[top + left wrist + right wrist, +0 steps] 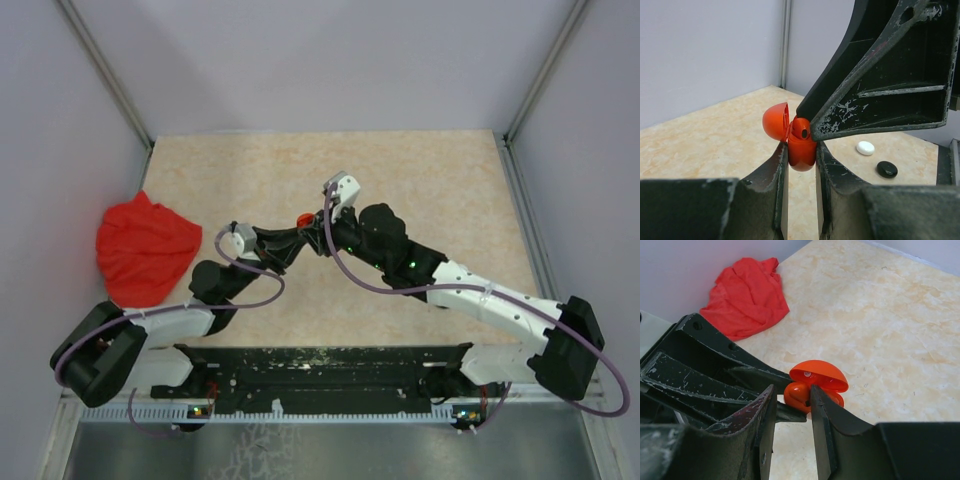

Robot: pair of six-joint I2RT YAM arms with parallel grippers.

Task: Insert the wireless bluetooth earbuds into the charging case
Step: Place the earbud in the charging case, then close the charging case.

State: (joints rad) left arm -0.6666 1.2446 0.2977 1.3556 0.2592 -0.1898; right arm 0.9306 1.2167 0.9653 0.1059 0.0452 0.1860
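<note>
Left gripper (801, 150): closed to a narrow clamp on the lower body of the charging case (800, 156), one finger flat on each side, holding it off the table (715, 145).
Charging case: small orange-red shell, upright between those fingers, with its domed lid (775, 121) hinged back and open to the left of the body.
Right gripper (791, 393): comes in from the case's other side, tips touching the case's open top. The jaws stand slightly apart, and I cannot tell whether they pinch anything.
Case mouth: a small dark spot (804, 133) shows at the opening, right where the right tip touches. It may be a black earbud going in or an empty socket; too small to say.
Earbuds: none plainly visible apart from that spot.
Handling: an earbud is likely very light, rigid and glossy, so apt to squirt out of hard fingers. Pinch it lightly by its stem or across the flat sides. The case is stiff and smooth; hold the body, never the lid.
Beyond the case: a white round piece (865, 148) and a black round piece (886, 169) lie on the table, apart from each other.
Farther from the case: a crumpled red cloth (747, 295) against the wall.
</note>
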